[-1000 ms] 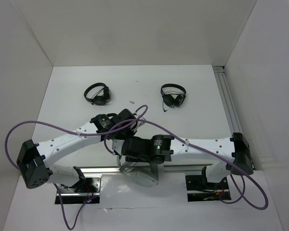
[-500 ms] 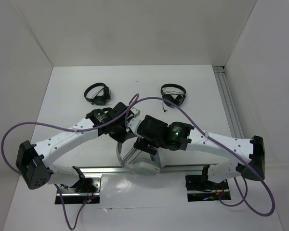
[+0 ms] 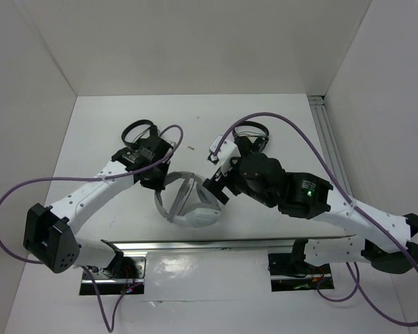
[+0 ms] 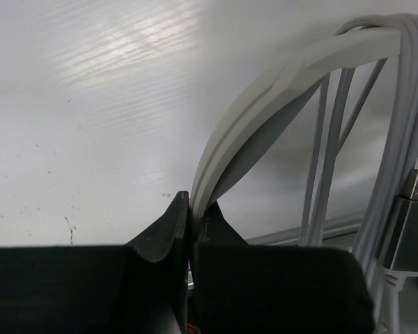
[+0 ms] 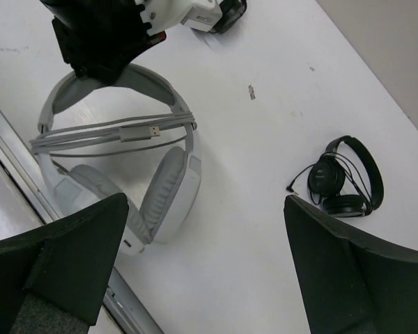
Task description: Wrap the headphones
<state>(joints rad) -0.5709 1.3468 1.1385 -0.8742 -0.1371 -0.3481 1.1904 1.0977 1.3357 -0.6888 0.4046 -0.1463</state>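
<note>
The light grey headphones (image 3: 186,203) are held up over the table, earcups toward the rail, with the thin grey cable (image 5: 104,133) wound in several strands across the headband. Its plug (image 5: 150,130) lies on the strands. My left gripper (image 3: 159,184) is shut on the headband (image 4: 265,104); in the left wrist view both black fingers pinch the band's edge (image 4: 192,209). In the right wrist view it grips the band's far side (image 5: 101,59). My right gripper (image 5: 209,268) is wide open and empty, above and right of the earcups (image 3: 216,186).
Two small black headphones lie further back, one on the left (image 3: 139,132) partly under my left arm, one on the right (image 3: 251,136) (image 5: 345,182). A metal rail (image 3: 216,243) runs along the front, another along the right wall (image 3: 329,139).
Both arms have swung from the front rail toward the table's middle. The headphones came along, held by my left gripper. My right gripper has drawn off upward and stands open.
</note>
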